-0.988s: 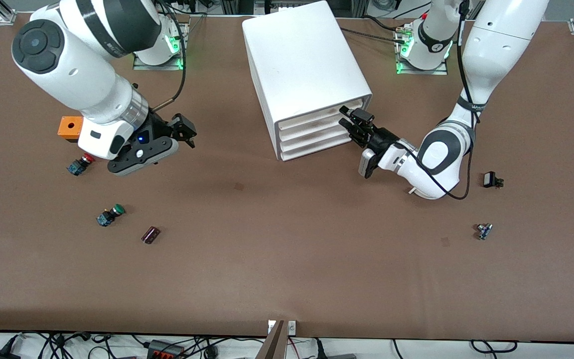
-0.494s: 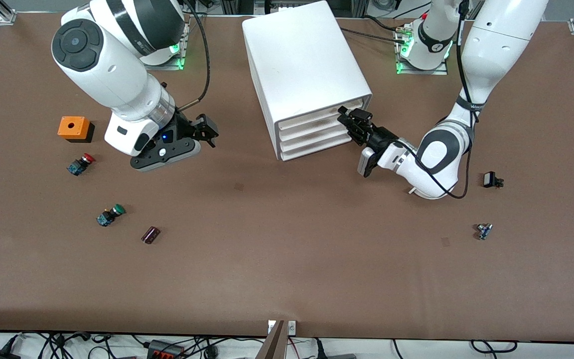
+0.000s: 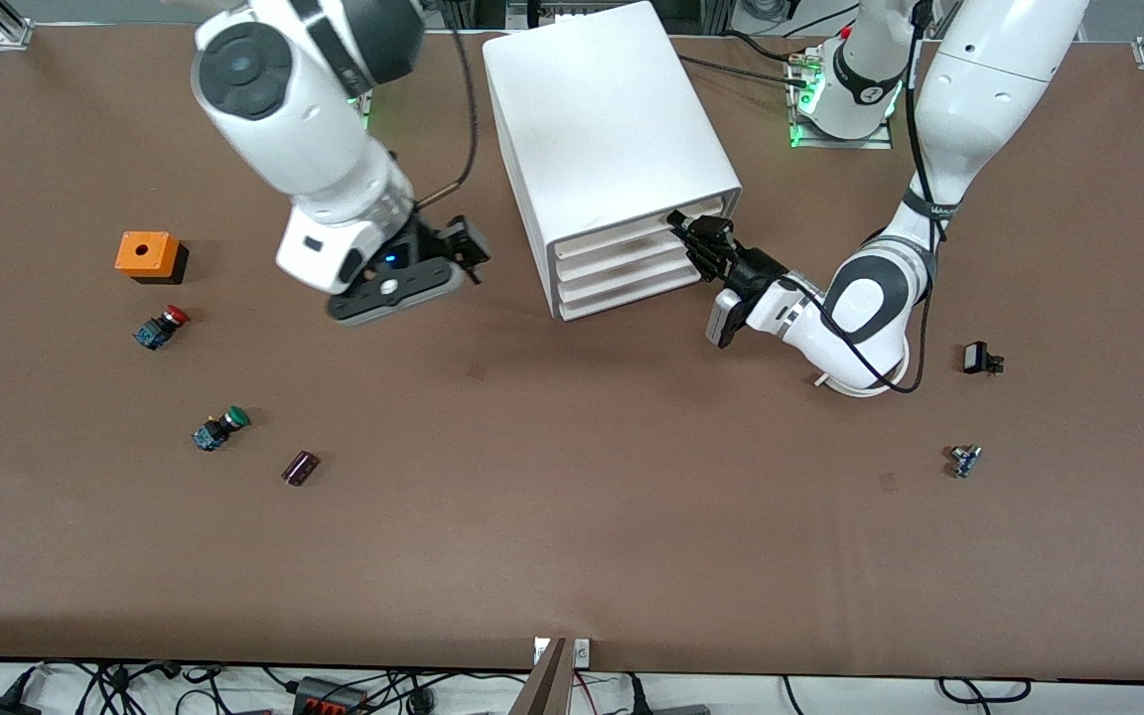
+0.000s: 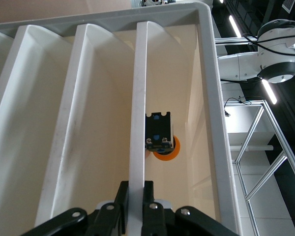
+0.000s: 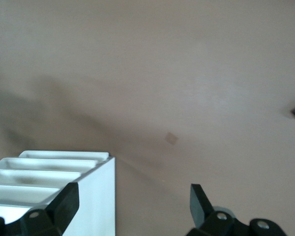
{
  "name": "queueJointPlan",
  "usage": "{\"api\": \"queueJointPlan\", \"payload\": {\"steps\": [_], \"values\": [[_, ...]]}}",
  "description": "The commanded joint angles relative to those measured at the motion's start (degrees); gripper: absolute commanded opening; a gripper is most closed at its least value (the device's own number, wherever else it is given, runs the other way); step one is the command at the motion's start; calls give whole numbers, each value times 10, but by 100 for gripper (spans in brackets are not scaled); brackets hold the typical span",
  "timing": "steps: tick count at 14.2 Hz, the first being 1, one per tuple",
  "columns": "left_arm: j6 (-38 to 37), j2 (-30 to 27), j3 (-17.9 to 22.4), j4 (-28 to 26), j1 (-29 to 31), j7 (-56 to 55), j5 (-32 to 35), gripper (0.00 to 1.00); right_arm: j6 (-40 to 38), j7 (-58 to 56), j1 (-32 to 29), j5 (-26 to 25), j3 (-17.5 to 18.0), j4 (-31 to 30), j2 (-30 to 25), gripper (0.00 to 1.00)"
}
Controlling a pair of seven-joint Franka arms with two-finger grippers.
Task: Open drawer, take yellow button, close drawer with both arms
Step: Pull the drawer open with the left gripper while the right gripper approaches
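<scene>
Landmark: big white boxy plastic cabinet (image 3: 610,149).

My left gripper (image 3: 699,236) is at the cabinet's front, fingers pinched on the front lip of the thin white top tray drawer (image 4: 135,128). Drawer not yet pulled out.

Small yellow-orange-capped push-button with black body (image 4: 160,137) lies inside that drawer, deep in the cabinet.

My right gripper (image 3: 461,250) hovers over bare table beside the cabinet, toward the right arm's end, jaws wide apart, holding nothing.

Judgement: opening just starting; take and close remain.
</scene>
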Motion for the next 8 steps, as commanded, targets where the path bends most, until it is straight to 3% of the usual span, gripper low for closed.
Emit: {"api": "queueJointPlan", "payload": {"steps": [1, 8], "values": [[2, -4, 8, 12, 4, 2, -12, 1, -1, 34, 25, 4, -4, 56, 39, 100], [0, 97, 12, 152, 37, -15, 9, 1, 1, 126, 72, -5, -6, 122, 85, 100]]}}
